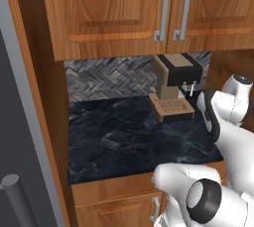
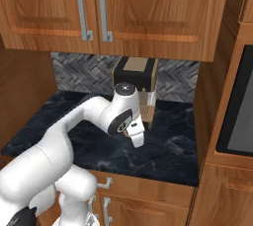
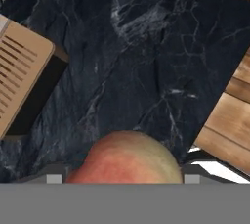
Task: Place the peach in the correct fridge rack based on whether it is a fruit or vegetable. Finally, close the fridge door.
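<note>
Gripper (image 2: pixel 136 138) hangs over the counter, clamped on the peach (image 3: pixel 126 158), which sits between the fingertips above the black marble counter (image 3: pixel 141 56). Peach is round, reddish-salmon on one side fading to pale yellow-green on the other (lower part cut off in the hand view). Coffee machine (image 1: pixel 173 86) stands at the far side, near the gripper. Wooden cabinets (image 2: pixel 123 8) hang above.
</note>
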Controlling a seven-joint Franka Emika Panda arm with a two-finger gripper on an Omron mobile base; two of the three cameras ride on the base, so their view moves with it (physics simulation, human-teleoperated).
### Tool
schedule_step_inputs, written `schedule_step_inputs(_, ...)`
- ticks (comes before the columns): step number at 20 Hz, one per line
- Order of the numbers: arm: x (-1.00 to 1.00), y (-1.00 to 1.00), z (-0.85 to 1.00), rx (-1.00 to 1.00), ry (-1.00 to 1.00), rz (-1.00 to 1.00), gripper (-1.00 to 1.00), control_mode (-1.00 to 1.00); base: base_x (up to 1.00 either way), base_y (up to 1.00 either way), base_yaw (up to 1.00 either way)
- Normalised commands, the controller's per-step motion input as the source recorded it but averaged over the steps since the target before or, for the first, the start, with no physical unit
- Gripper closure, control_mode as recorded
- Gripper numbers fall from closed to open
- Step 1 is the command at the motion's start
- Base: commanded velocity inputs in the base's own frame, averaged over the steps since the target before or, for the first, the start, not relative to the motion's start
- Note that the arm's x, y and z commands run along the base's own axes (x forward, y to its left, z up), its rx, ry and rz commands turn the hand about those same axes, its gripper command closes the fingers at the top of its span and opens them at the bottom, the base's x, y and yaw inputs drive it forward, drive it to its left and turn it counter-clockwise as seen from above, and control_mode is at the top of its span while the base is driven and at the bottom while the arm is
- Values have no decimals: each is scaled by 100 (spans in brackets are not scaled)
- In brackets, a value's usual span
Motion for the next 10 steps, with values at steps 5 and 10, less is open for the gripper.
schedule_step_inputs(5,-38,98,51,0,0,28,100,-100,0,0,0)
schedule_step_inputs(10,-10,100,57,0,1,34,100,-100,0,0,0)
